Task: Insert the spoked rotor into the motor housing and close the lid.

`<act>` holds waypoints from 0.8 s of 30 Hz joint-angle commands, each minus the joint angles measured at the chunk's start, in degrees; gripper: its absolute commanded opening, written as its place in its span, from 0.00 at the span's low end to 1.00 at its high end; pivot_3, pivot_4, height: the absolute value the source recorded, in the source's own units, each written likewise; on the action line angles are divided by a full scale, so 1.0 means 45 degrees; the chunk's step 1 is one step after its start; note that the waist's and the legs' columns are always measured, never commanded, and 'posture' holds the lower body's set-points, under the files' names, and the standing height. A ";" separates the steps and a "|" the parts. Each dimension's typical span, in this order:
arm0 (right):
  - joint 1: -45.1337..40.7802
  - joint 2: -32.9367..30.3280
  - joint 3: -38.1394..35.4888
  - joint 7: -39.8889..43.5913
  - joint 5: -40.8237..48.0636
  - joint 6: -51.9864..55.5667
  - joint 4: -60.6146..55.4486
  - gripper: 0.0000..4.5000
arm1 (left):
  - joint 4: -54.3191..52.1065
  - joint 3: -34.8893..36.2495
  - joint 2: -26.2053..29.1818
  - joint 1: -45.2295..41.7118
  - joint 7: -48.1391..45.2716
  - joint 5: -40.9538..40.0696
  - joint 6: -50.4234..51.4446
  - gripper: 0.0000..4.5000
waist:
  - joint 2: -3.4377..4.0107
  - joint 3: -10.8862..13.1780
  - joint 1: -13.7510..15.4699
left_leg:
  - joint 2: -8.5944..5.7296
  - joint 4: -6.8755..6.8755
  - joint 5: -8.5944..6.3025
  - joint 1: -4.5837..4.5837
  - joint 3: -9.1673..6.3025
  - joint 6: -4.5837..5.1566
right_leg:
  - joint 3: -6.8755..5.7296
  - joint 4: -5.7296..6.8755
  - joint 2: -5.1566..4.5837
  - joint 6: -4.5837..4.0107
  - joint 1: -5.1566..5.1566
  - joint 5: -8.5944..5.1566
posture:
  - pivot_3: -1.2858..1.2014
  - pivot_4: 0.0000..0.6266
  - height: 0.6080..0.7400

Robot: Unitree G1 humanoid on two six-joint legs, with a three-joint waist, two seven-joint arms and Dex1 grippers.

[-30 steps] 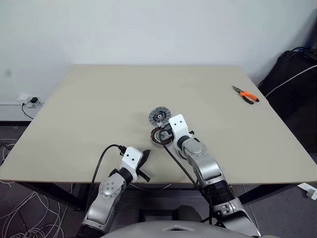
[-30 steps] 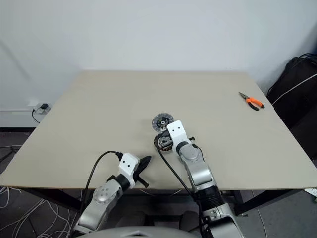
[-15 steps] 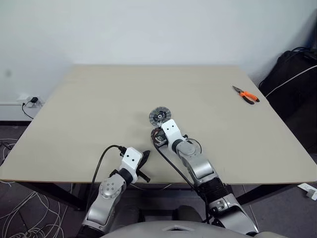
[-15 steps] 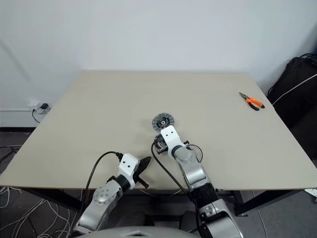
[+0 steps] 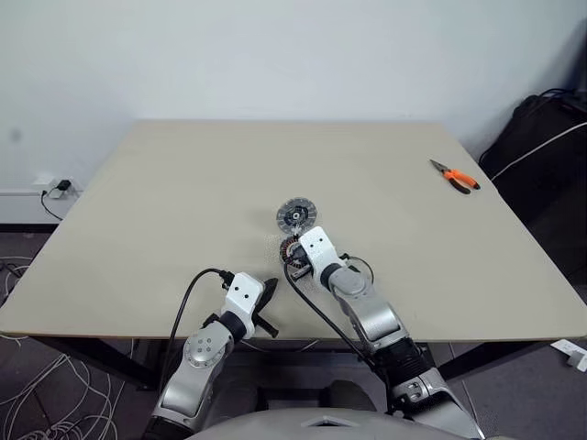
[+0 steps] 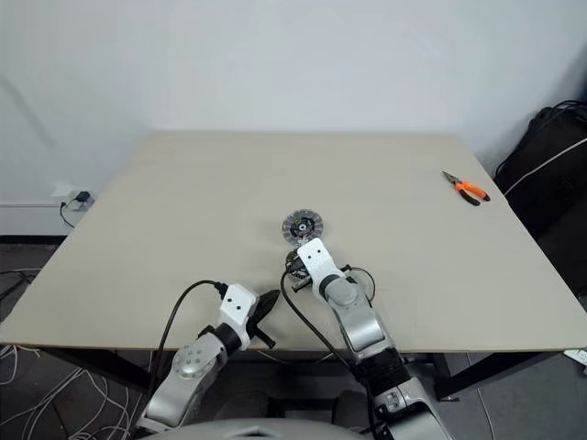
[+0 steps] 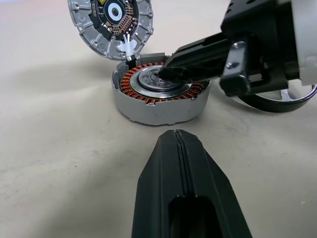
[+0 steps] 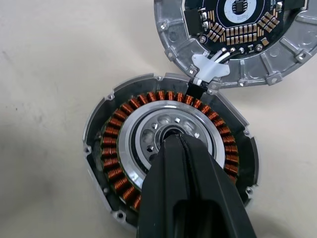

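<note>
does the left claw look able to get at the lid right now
Probably not directly: the motor housing and the right claw, tips over the housing's hub, sit between the shut left claw and the lid.

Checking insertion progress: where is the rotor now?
The rotor sits outside the housing on the table, to its right, beside the right end effector.

Orange-handled metal pliers (image 5: 455, 175) lie near the far right corner of the beige rectangular tabletop (image 5: 183, 211); a black fabric bag (image 5: 541, 147) sits beyond that edge.
</note>
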 commanded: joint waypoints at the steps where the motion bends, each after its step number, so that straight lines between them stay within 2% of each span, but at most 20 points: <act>1: 0.0215 -0.0109 0.0064 0.0198 -0.0029 0.0434 -0.0062 0.01 | -0.0310 0.0011 -0.0040 -0.0085 0.0028 -0.0072 -0.0181 0.00 | 0.0001 -0.0002 0.0009 | 0.0000 0.0000 0.0000 0.0000 0.0000 0.0000 | 0.0000 0.0000 -0.0001 0.0000 0.0000 0.0000 | 0.52 0.00 1.00; 14: -0.0799 0.0552 -0.1255 -0.1152 0.0179 -0.0514 0.0038 0.01 | -0.0298 0.0023 -0.0042 -0.0138 0.0034 -0.0050 -0.0176 0.00 | 0.0011 0.0014 -0.0016 | -0.0001 0.0000 0.0001 -0.0003 0.0001 -0.0001 | -0.0003 0.0003 0.0002 0.0001 -0.0005 0.0000 | 0.52 0.00 1.00; 24: -0.1100 0.0724 -0.0394 -0.0534 0.0052 -0.0581 0.1113 0.01 | -0.0461 0.0102 -0.0013 -0.0059 0.0134 -0.0044 -0.0131 0.00 | 0.0011 0.0015 -0.0016 | -0.0005 0.0000 0.0004 -0.0003 0.0004 -0.0004 | -0.0011 0.0001 0.0007 0.0000 -0.0006 0.0000 | 0.52 0.00 1.00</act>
